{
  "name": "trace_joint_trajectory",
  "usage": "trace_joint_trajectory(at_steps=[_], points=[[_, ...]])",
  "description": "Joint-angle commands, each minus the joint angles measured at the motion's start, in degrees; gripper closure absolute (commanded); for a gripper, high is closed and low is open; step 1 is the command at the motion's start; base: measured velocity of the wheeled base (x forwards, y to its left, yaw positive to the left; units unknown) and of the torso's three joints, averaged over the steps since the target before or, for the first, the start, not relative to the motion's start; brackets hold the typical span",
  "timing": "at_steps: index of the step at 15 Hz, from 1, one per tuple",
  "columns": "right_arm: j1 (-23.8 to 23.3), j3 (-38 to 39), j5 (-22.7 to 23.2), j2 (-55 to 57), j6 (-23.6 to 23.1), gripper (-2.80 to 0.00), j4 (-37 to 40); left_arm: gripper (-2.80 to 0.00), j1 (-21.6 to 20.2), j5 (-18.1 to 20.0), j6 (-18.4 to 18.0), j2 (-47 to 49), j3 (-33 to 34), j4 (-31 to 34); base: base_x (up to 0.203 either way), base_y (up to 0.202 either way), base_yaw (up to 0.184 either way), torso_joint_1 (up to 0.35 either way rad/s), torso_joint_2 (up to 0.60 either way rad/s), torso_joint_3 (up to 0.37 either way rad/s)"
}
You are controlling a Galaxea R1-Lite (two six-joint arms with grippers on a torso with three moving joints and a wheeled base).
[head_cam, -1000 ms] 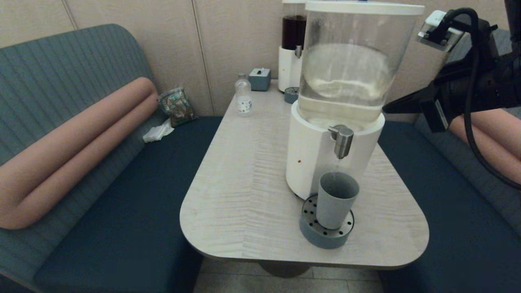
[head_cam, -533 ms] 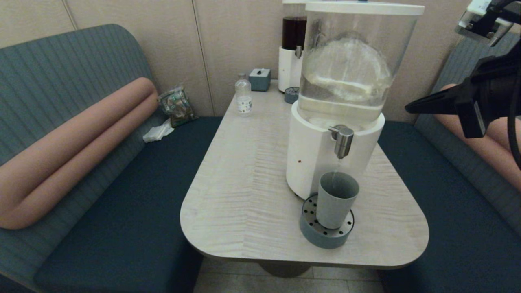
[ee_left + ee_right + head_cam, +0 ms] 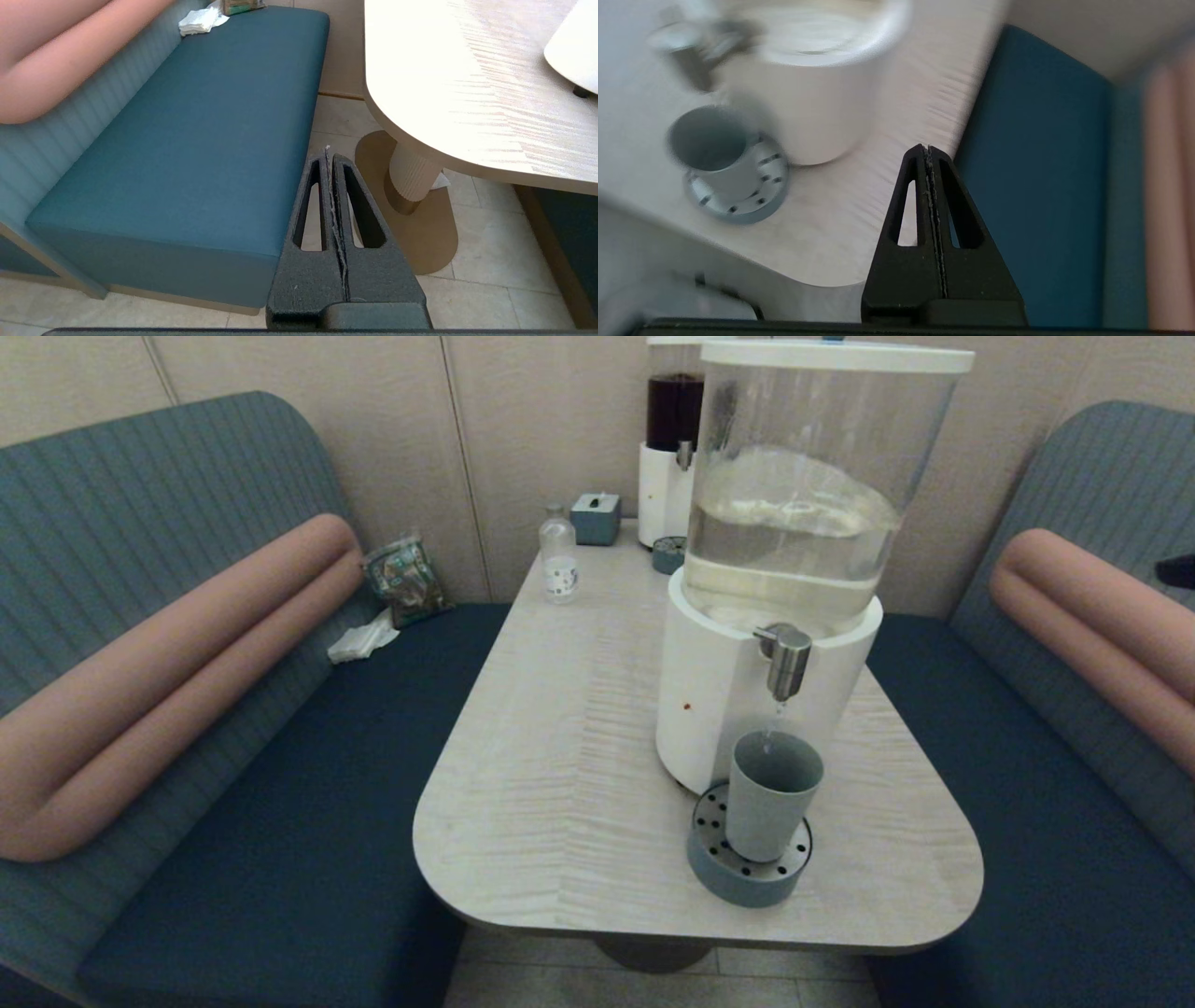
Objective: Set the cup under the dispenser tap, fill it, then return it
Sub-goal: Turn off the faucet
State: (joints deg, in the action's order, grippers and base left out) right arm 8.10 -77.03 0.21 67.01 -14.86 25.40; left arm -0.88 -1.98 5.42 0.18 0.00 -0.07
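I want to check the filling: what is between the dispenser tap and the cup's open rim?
In the head view, only a thin falling stream or drips show between the dispenser tap and the cup. Nothing solid lies there.

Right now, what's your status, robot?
Both grippers shut, empty: left gripper low beside the bench, right gripper off the table's edge. Cup upright on drip tray, under tap. Nothing blocking.

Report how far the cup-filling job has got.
Done: the cup stands upright on the round tray directly below the dispenser tap. In hand: drops fall from the tap into the cup; its fill level cannot be seen. The right end effector is shut and empty beside the table's edge; the left end effector, also shut, is parked low by the bench. Left: letting the cup fill.
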Motion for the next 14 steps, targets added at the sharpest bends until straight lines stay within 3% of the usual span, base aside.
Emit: trace_joint_trajectory(at_steps=[1, 4, 7, 11, 14], points=[[-4.2, 3.6, 0.1, -7.3, 1.8, 0.00, -1.0, 0.00, 0.0, 0.0, 0.1, 0.1, 0.1, 0.0, 0.000, 0.000, 0.000, 0.000, 0.00, 0.000], [-12.8, 13.3, 0.5, -16.2, 3.0, 0.00, -5.1, 0.00, -0.1, 0.0, 0.0, 0.1, 0.1, 0.0, 0.000, 0.000, 0.000, 0.000, 0.00, 0.000], [-15.1, 19.1, 5.7, -23.8, 3.1, 0.00, -8.1, 0.00, 0.0, 0.0, 0.1, 0.1, 0.1, 0.0, 0.000, 0.000, 0.000, 0.000, 0.00, 0.000], [-12.6, 16.8, 6.0, -22.1, 3.5, 0.00, -8.2, 0.00, 0.0, 0.0, 0.0, 0.1, 0.1, 0.0, 0.000, 0.000, 0.000, 0.000, 0.00, 0.000], [-5.9, 8.8, 5.8, -18.0, 5.8, 0.00, -4.3, 0.00, 0.0, 0.0, 0.0, 0.1, 0.1, 0.0, 0.000, 0.000, 0.000, 0.000, 0.00, 0.000]])
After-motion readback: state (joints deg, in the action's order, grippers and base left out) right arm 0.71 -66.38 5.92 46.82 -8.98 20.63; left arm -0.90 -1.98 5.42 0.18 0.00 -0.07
